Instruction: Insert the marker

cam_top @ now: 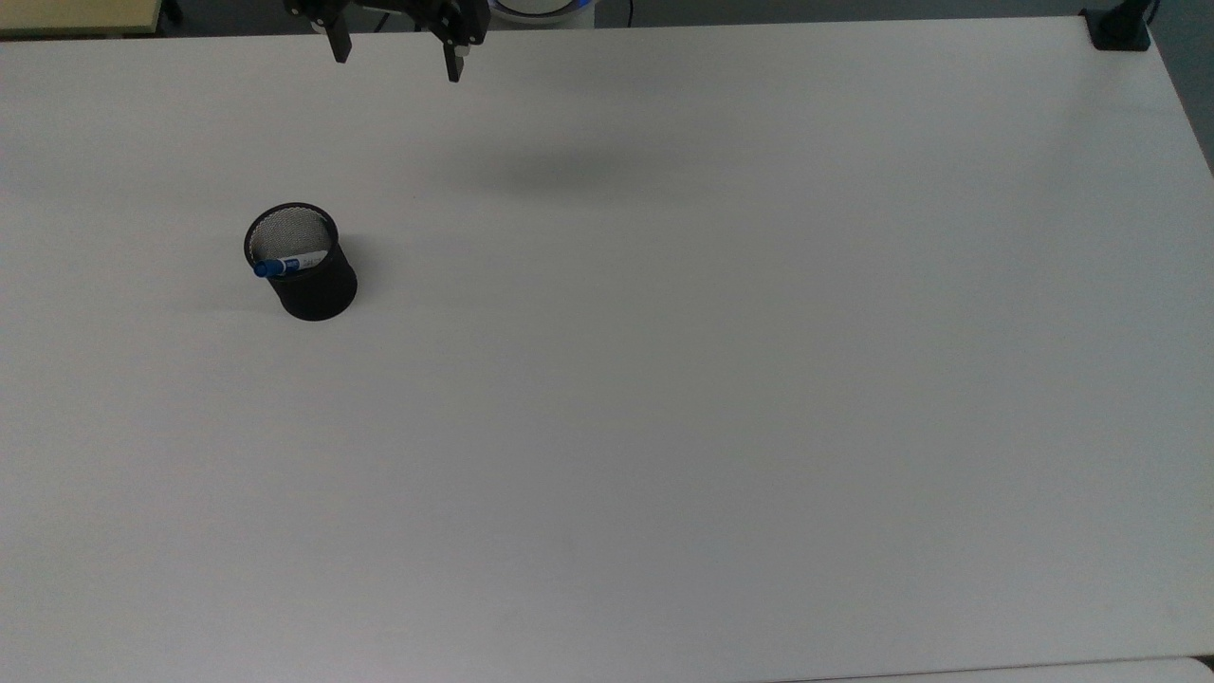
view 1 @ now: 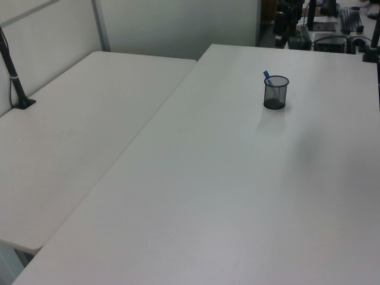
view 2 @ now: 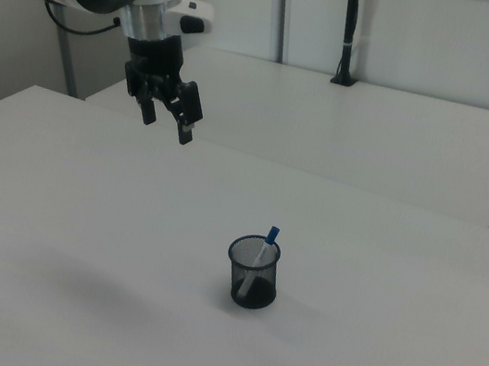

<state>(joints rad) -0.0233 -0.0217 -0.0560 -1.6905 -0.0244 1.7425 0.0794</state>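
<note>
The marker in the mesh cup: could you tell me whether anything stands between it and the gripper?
Nothing visible does. The marker leans inside the mesh cup, blue cap above the rim; the open gripper hangs high, with bare table between them.

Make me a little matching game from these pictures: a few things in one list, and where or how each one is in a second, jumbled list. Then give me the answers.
Things:
1. marker
2. mesh cup
3. gripper
4. table

Places or states:
A. black, standing upright on the table
B. open and holding nothing, up in the air away from the cup
C. leaning inside the cup, blue cap poking above the rim
D. white, with the cup resting on it

Pairs: 1-C, 2-A, 3-B, 4-D
</note>
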